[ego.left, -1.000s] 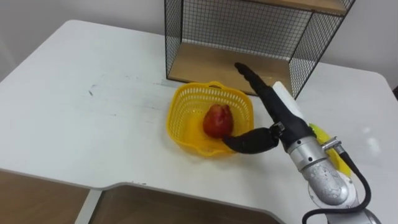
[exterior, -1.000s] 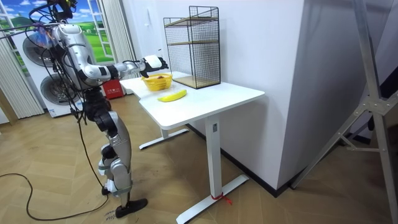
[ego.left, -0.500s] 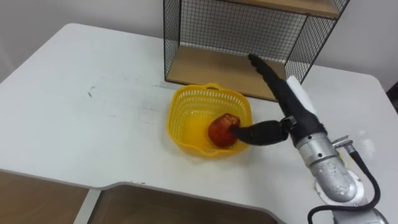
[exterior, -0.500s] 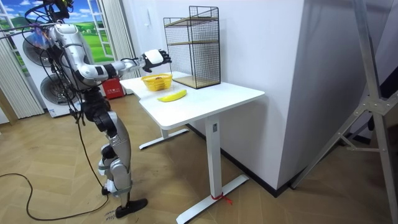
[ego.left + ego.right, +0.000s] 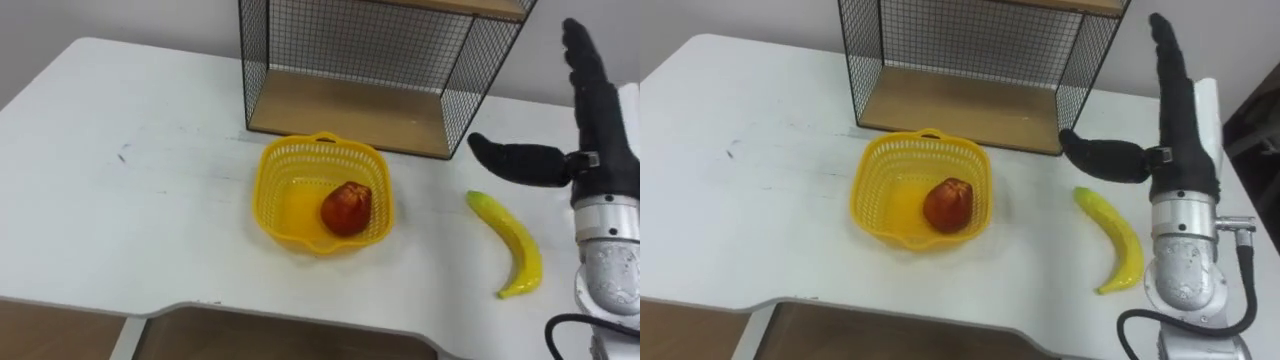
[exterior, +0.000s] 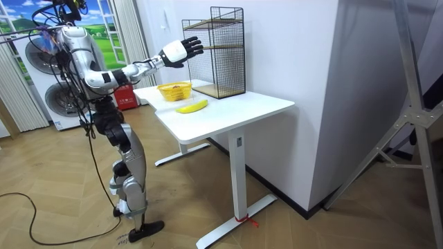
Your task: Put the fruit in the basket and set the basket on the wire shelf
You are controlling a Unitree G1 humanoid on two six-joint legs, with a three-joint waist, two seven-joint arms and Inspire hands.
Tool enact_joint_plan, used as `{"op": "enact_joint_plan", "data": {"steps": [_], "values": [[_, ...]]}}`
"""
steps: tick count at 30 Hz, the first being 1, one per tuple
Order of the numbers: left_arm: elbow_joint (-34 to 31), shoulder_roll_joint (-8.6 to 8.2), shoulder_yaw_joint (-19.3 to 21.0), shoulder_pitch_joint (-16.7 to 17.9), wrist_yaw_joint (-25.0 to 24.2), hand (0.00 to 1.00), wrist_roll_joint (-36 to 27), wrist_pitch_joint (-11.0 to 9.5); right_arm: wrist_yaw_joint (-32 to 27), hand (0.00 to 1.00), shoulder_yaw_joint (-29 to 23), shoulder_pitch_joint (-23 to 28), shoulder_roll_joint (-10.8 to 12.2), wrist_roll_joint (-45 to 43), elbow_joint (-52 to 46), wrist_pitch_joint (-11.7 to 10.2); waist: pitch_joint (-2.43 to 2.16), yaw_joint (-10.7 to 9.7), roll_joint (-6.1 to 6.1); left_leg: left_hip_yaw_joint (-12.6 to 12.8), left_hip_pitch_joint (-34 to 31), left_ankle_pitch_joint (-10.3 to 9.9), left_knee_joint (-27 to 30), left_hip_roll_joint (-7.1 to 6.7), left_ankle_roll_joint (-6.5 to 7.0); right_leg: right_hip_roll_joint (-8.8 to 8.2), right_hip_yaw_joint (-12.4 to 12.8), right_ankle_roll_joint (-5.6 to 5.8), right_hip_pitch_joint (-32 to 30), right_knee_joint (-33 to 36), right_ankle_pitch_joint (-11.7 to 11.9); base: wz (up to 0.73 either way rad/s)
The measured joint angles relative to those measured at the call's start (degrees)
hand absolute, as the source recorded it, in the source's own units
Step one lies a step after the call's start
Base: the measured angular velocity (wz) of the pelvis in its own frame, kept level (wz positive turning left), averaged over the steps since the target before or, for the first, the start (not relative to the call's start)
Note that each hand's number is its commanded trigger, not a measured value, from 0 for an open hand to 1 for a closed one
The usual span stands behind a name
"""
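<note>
A yellow plastic basket [image 5: 283, 178] [image 5: 877, 190] [image 6: 174, 90] sits on the white table in front of the wire shelf [image 5: 380, 60] [image 5: 980, 55] [image 6: 216, 52]. Inside it, toward its right side, lies a red apple [image 5: 346, 208] [image 5: 947, 203]. A yellow banana [image 5: 510, 243] [image 5: 1110, 238] [image 6: 192, 106] lies on the table to the right of the basket. My right hand [image 5: 590, 120] [image 5: 1175, 110] [image 6: 181, 52] hovers open above the table, right of the basket and over the banana's far end, its fingers straight and thumb spread, holding nothing.
The white table [image 5: 120, 200] has wide bare space on its left half. The shelf's wooden bottom board [image 5: 345, 115] stands just behind the basket. The table's front edge [image 5: 200, 305] runs close below the basket.
My right hand has let go of the apple, which now rests in the basket. The hand has lifted up and away to the right, uncovering the banana.
</note>
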Motion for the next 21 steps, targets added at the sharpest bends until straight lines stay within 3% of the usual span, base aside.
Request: {"op": "enact_joint_plan", "data": {"steps": [8, 21], "values": [[0.0, 0.03, 0.1, 0.0, 1.2, 0.0, 0.0, 0.0, -3.4, 0.0, -1.2, 0.6, -0.1, -0.1, 4.0, -0.1, 0.05, 0.0, 0.09, 0.8, 0.6, 0.0, -0.3, 0.0, 0.0, 0.09, 1.0, 0.01, 0.1, 0.1, 0.0, -0.05], [-2.3, -0.03, 0.1, -0.2, 0.2, 0.0, 0.1, 1.4, -2.1, 0.0, -1.1, 1.0, -0.1, -0.7, 12.5, 0.3, -0.03, 0.2, -0.21, 1.1, 0.8, 0.0, -0.2, 0.04, 0.0, 0.14, 1.3, 0.02, 0.0, 0.1, 0.0, -0.01]]}}
